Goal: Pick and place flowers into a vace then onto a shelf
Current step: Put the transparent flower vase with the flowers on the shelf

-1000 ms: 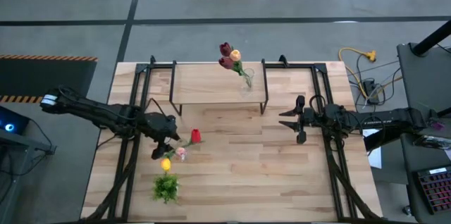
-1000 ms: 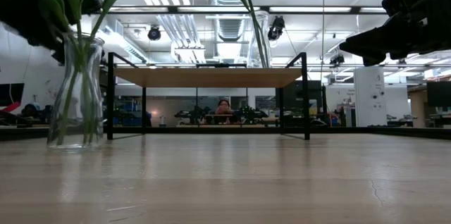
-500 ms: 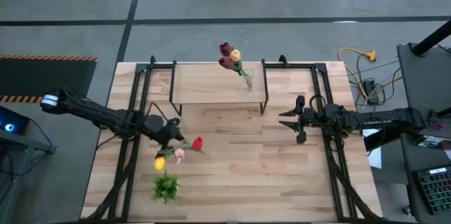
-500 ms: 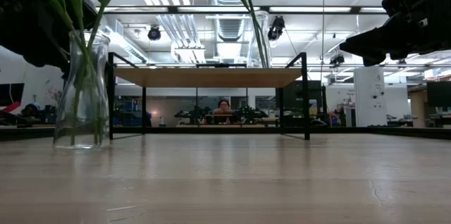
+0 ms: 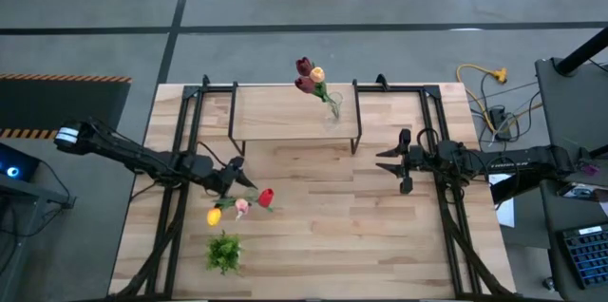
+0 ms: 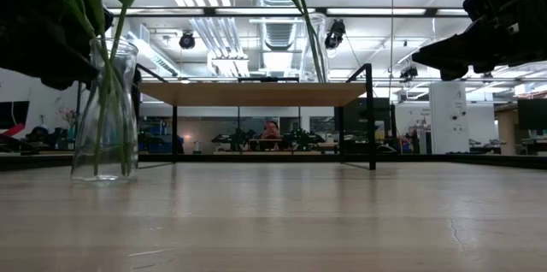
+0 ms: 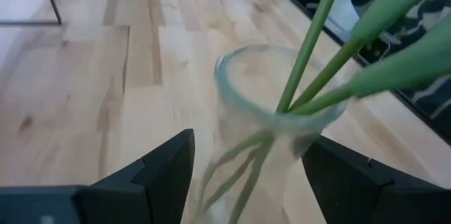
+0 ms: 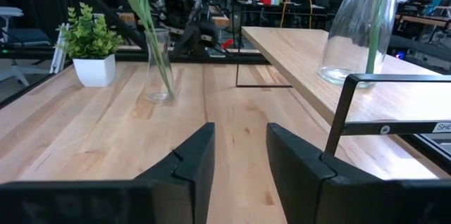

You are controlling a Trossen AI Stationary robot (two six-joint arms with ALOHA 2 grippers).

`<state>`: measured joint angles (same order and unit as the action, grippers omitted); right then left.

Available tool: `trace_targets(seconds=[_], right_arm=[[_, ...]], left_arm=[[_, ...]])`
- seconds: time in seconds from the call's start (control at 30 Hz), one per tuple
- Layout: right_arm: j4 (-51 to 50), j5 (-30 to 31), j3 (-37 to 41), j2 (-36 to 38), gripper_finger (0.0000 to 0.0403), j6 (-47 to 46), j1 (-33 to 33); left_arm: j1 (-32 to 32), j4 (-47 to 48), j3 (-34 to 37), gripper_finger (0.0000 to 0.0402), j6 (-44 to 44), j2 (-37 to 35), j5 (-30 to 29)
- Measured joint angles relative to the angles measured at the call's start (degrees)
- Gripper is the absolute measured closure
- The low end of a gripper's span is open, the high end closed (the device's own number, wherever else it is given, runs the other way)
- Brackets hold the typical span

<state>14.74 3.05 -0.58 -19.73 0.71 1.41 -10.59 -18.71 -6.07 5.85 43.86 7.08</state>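
Note:
A clear glass vase (image 6: 104, 118) stands near the table's left side. It holds three tulips (image 5: 242, 204) with red, pink and yellow heads, and their green stems (image 7: 310, 55) lean out over its rim. My left gripper (image 5: 228, 180) reaches in from the left and is open around this vase (image 7: 278, 104). A second vase (image 5: 332, 107) with maroon and orange tulips (image 5: 309, 74) rests by its base on the shelf (image 5: 285, 112). My right gripper (image 5: 383, 161) hangs open above the table's right half, touching nothing. My left gripper has the vase's neck (image 7: 225, 122), just below the rim, between its two fingers (image 7: 165, 175). It comes in level from the table's left. The vase stays upright, and its base (image 8: 161, 97) appears to sit on the tabletop.
A small white pot with a bushy green tuft (image 5: 223, 252) stands near the table's near-left corner. The shelf's black legs (image 6: 370, 118) stand along the far side. Bare wood (image 5: 332, 226) lies between the two arms. A person (image 6: 271, 131) sits in the room beyond.
My left gripper has nudged the vase a little toward the table's right, keeping it upright. The bunch has turned with it. The red head swung toward the near edge. The yellow head swung toward the left.

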Motion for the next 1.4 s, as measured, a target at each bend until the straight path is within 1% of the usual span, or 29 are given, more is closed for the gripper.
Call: trace_targets(seconds=[0.17, 0.3, 0.43, 0.57, 0.77, 0.93, 1.0, 1.07, 1.23, 1.3, 1.4], right_arm=[[0.02, 0.02, 0.0, 0.0, 0.0283, 0.58, 0.0], [0.0, 0.02, 0.0, 0.0, 0.0289, 0.59, 0.0], [-0.07, 0.02, 0.0, 0.0, 0.0293, 0.78, 0.0], [-1.12, 0.03, 0.0, 0.02, 0.0293, 0.79, 0.0], [-1.03, 0.04, 0.0, 0.07, 0.0289, 0.81, 0.0], [-1.01, 0.04, 0.0, 0.05, 0.0292, 0.81, 0.0], [-1.01, 0.04, 0.0, 0.02, 0.0295, 0.81, 0.0], [-1.01, 0.04, 0.0, 0.02, 0.0297, 0.81, 0.0], [-0.97, 0.03, 0.0, 0.02, 0.0303, 0.81, 0.0], [-0.85, 0.02, 0.0, 0.0, 0.0305, 0.81, 0.0], [-0.83, 0.02, 0.0, 0.01, 0.0305, 0.81, 0.0]], left_arm=[[0.0, -1.53, -0.52, 0.0162, 0.0, 0.0, -0.32], [0.02, -1.92, -0.52, 0.0162, 0.15, 0.0, -2.86], [0.02, -2.05, -0.54, 0.0162, 0.17, 0.87, -2.94], [0.02, -3.12, -0.55, 0.0162, 0.2, 3.38, -2.92], [0.02, -8.71, -0.57, 0.0162, 0.22, 8.33, -2.88], [0.04, -11.37, -0.57, 0.0162, 0.23, 10.65, -3.47], [0.04, -11.95, -0.57, 0.0169, 0.22, 10.93, -4.22], [0.04, -11.97, -0.57, 0.0184, 0.22, 10.86, -4.25], [0.08, -12.42, -0.57, 0.0244, 0.3, 10.42, -4.45], [0.09, -14.8, -0.55, 0.0244, 0.91, 10.35, -4.68], [0.09, -23.3, -0.57, 0.0244, 1.53, 8.99, -4.67]])
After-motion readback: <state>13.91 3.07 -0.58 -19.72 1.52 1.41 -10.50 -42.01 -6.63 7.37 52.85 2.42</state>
